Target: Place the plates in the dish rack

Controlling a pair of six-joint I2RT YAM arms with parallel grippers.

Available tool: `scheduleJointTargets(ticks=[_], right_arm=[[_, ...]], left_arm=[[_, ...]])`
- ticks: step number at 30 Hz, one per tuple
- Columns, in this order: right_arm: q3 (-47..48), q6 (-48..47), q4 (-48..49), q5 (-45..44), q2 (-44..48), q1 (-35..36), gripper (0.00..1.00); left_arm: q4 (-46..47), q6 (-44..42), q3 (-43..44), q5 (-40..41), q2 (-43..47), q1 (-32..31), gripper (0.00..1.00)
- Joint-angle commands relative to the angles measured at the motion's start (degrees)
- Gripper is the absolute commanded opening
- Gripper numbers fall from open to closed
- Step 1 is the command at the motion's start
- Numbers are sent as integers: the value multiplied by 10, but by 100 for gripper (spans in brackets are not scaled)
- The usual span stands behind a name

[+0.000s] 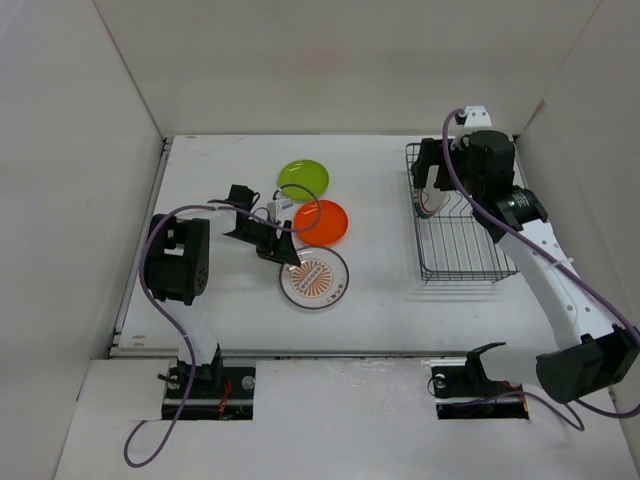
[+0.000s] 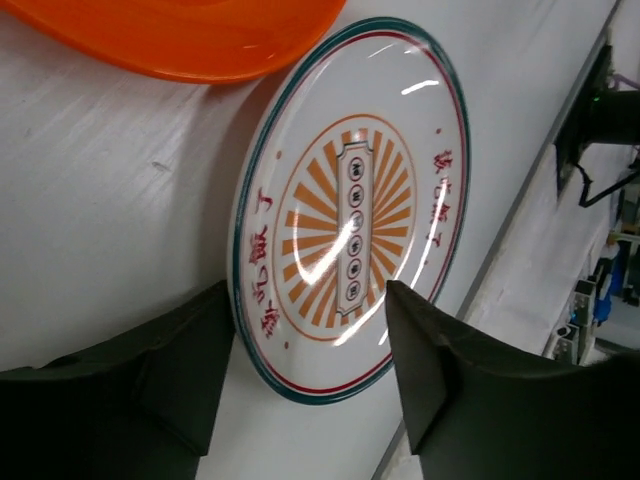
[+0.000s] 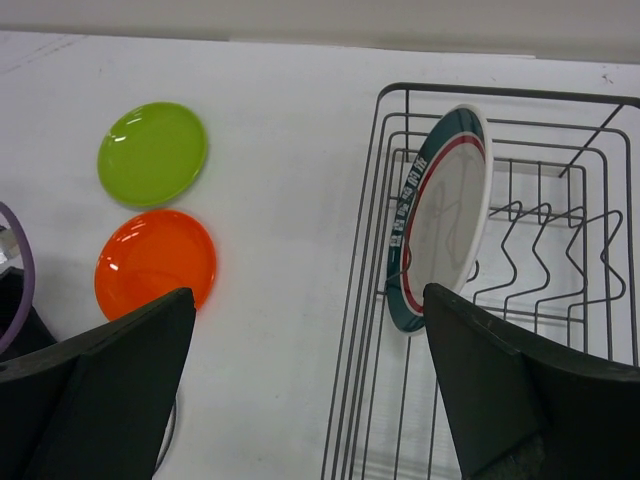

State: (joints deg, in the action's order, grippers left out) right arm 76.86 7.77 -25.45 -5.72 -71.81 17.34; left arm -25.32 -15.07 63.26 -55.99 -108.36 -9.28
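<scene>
Just beside the orange plate, left claw straddles the patterned plate, part-open; right claw gapes empty.

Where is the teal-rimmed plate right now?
In the right wrist view, the teal-rimmed plate stands on edge inside the dish rack, at its left side.

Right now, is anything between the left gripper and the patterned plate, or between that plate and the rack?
Nothing visible. The left gripper straddles the rim of the patterned plate; bare table runs to the dish rack. The orange plate lies behind, off that path. The teal-rimmed plate fills one far slot.
</scene>
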Motion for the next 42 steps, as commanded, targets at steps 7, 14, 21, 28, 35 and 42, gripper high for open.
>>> scheduleJointTargets(ticks=[7, 14, 21, 28, 35, 42], right_arm=[[2, 7, 31, 18, 13, 6, 100], [7, 7, 31, 18, 8, 6, 100], [-34, -7, 69, 54, 27, 11, 100], [-84, -19, 125, 142, 70, 11, 100], [-120, -46, 200, 377, 62, 16, 100], [-139, -46, 235, 425, 29, 70, 100]], left_arm=[[5, 7, -14, 62, -35, -1, 8], [-15, -11, -3, 55, -41, -1, 0], [-200, -200, 83, -50, 14, -1, 0], [-189, -179, 128, -45, 172, 21, 0], [-176, -123, 197, -58, 252, 21, 0], [-155, -84, 249, -64, 257, 0, 0]])
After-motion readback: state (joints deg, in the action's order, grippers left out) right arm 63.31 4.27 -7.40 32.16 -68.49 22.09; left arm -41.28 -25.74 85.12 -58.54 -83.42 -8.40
